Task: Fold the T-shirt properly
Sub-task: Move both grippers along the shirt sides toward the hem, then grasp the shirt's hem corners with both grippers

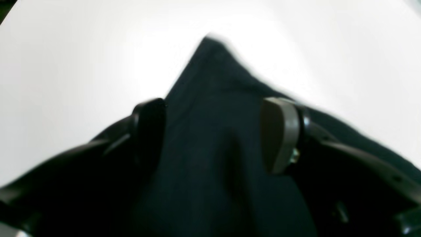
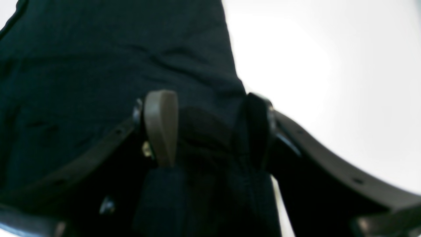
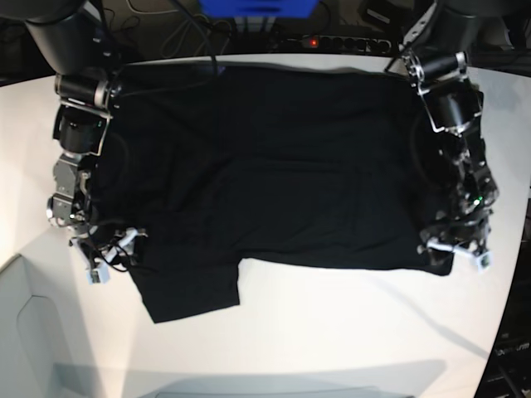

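Observation:
The black T-shirt lies spread across the white table, with one sleeve sticking out toward the front left. My left gripper is raised above the shirt's front right corner. In the left wrist view its jaws stand open, with a pointed corner of the T-shirt running between them. My right gripper sits at the shirt's left edge beside the sleeve. In the right wrist view it is open, with rumpled T-shirt cloth between and beyond its fingers.
A blue box, a power strip and cables lie behind the table's back edge. The table's rim curves off at the front left and at the right. Bare white tabletop surrounds the shirt's corner.

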{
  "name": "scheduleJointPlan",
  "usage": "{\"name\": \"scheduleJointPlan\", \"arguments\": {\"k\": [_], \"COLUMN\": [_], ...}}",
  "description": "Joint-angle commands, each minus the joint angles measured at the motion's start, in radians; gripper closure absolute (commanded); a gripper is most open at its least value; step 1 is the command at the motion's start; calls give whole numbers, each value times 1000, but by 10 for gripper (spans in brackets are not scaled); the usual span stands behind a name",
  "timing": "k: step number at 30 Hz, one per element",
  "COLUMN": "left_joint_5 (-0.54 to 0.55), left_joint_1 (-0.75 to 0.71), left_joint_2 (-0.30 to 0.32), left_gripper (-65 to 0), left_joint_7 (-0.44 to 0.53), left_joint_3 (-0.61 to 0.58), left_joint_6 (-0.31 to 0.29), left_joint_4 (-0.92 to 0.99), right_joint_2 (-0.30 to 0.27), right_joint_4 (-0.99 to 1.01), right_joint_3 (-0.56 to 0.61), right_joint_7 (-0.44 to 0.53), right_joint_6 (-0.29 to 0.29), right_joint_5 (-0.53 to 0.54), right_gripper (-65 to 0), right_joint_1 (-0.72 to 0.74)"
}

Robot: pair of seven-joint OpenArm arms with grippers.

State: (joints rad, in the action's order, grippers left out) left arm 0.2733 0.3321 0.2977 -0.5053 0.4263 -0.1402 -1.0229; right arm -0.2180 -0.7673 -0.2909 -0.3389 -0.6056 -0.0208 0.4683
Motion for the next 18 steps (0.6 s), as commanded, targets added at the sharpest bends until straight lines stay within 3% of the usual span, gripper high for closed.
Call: {"name": "scheduleJointPlan", "arguments": {"k": [1,6,10,18], "left_joint_5": [2,2,2,2], "left_joint_1": [32,138,204,246], "left_joint_2": [25,64,91,97], "left_gripper": [-429,-429,-429,-429], "left_joint_7": [49,210,285,305], "left_joint_3": [-20,-143,-155,-212], "left_joint_6": [3,11,11,9], "left_joint_4": [28,276,415,525], "right_joint_2": [-8,-4,-7,-8], "right_joint_4": [-5,-7,-5,-7], "right_joint_3": [-1,-1,-1,-1], "right_joint_7": [-16,-10,-15,-13], "right_joint_6": [-1,-1,-1,-1], "right_joint_5": [0,0,0,0], "right_gripper": [-334,-334,-334,-335], "right_joint_1": [7,-16,-18,-35]}}
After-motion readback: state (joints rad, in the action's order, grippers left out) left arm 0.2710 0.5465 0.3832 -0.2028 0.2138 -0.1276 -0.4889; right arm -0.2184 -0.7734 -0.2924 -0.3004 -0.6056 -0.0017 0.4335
